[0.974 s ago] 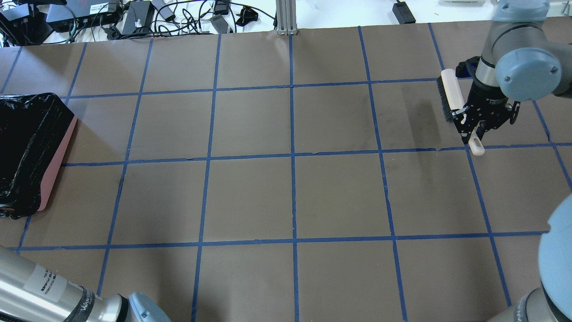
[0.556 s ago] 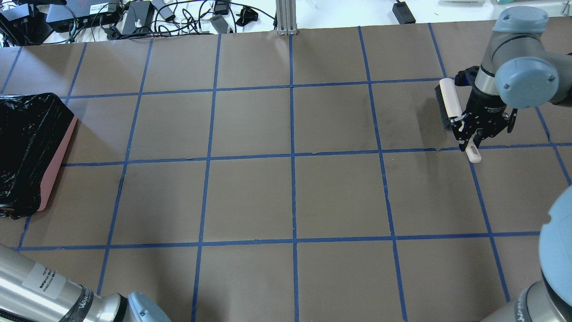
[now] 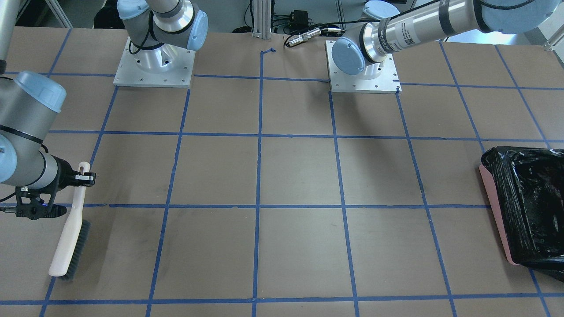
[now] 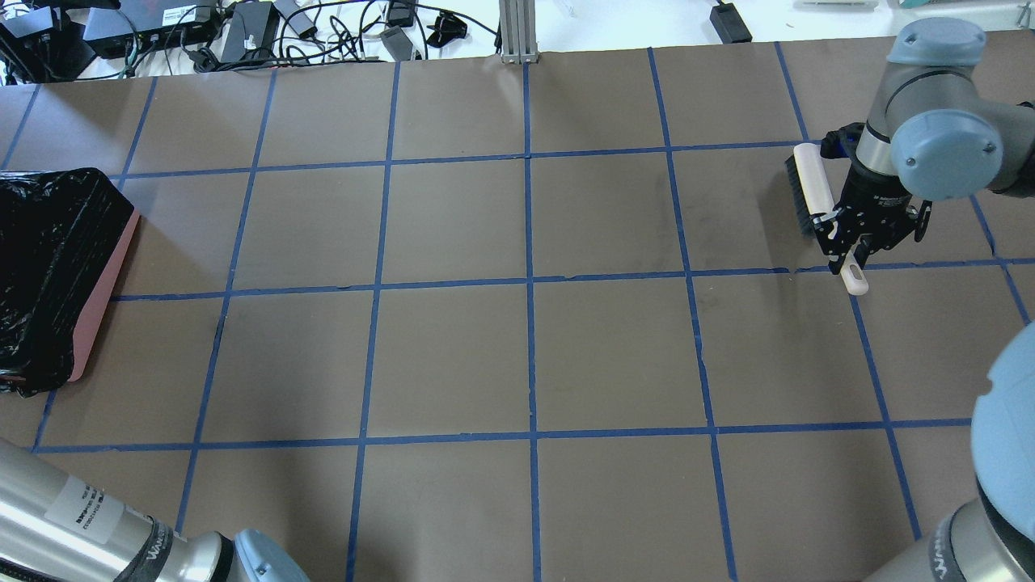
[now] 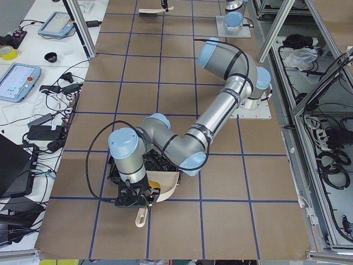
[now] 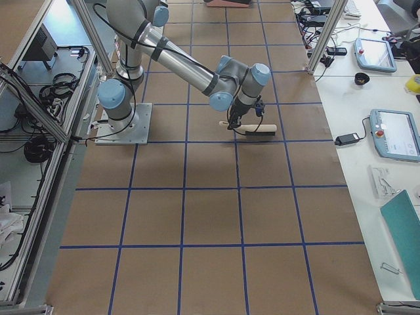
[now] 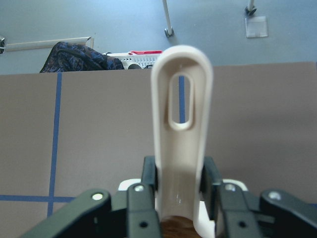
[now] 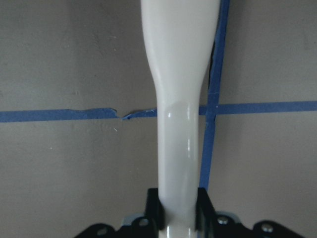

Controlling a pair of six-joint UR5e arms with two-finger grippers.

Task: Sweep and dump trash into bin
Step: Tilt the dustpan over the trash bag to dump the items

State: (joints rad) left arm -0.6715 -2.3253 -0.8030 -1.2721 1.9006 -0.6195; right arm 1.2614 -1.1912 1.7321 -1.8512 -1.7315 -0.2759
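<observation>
The bin (image 4: pixel 48 275) is pinkish with a black bag and stands at the table's left end; it also shows in the front-facing view (image 3: pixel 524 202). My right gripper (image 4: pixel 845 242) is shut on the white handle of a black-bristled brush (image 4: pixel 811 190), whose bristles are low at the table (image 3: pixel 70 233). My left gripper (image 7: pixel 181 173) is shut on the handle of the beige dustpan (image 5: pixel 165 187), held over the bin (image 5: pixel 157 160). A small yellow piece (image 5: pixel 155 186) lies in the pan.
The brown table (image 4: pixel 525 356) carries a blue tape grid. Cables and power bricks (image 4: pixel 242 32) lie along its far edge. An aluminium post (image 4: pixel 517 32) stands at the far middle. The two arm bases (image 3: pixel 154 66) sit on the robot's side.
My right gripper has moved slightly nearer and lower with the brush in it. The bin has not moved.
</observation>
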